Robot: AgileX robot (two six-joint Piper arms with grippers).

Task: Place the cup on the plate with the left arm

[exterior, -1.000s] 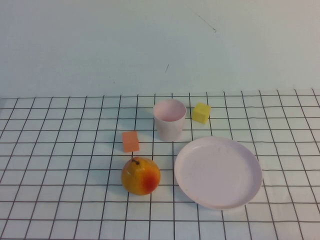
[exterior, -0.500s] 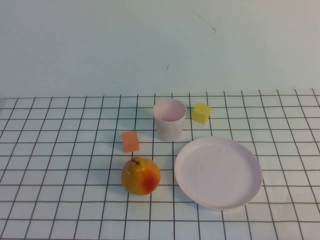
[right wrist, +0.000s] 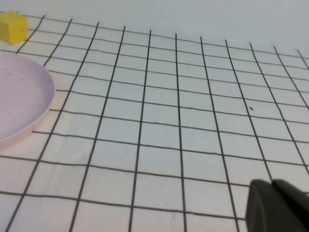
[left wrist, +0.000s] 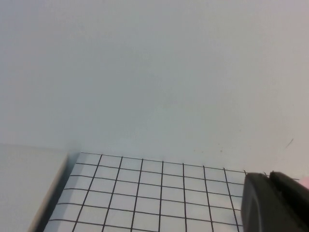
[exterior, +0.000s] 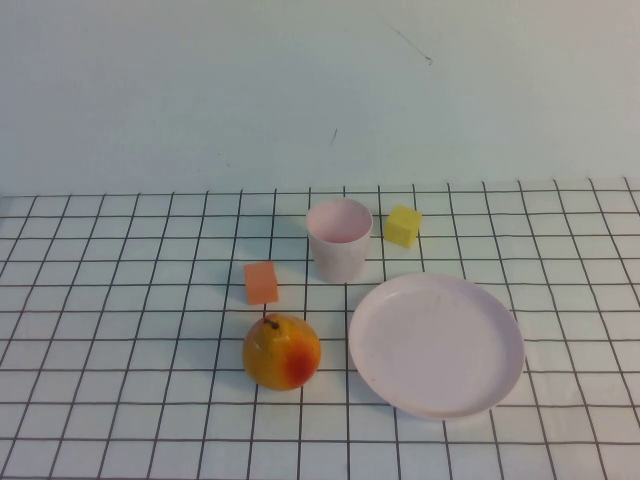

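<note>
While upright beside plate (exterior: 437, 345), pale pink tapered cup (exterior: 339, 240), left gripper (left wrist: 275, 203) and right gripper (right wrist: 277, 205) closed.

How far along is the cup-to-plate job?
Done: nothing visible. The cup stands upright on the table, behind the plate, which holds nothing. In hand: nothing; neither arm shows in the high view. Only a dark tip of the left gripper shows in its wrist view over the grid cloth, and the right gripper sits away from the plate. Left: reach, grasp, lift, place.
</note>
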